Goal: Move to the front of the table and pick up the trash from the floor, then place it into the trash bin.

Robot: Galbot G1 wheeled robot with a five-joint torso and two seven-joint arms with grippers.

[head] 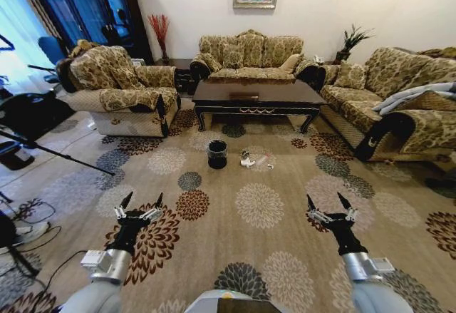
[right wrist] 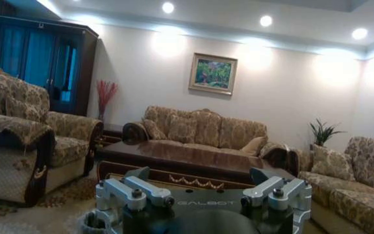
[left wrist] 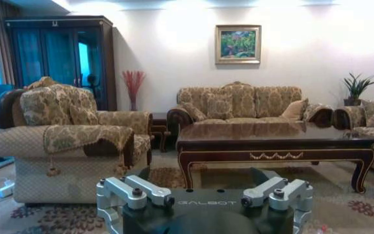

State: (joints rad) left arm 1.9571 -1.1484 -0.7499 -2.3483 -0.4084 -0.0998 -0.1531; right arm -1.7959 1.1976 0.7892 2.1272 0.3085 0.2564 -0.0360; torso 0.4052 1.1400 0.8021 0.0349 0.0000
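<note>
**Still short of the counter, both grippers empty**

Ahead, across the floral carpet (head: 285,256), the dark wood counter (head: 258,97) stands in front of the middle sofa (head: 249,55). On the floor before it, the black trash bin (head: 217,154) sits upright, and the trash (head: 254,160) lies just beside it toward the robot's right: a white paper wad and smaller bits, too small to tell apart. The left gripper (head: 140,205) and right gripper (head: 328,205) hover high over the carpet, well apart from the litter, each with its 2 fingers spread wide and holding nothing.
</note>
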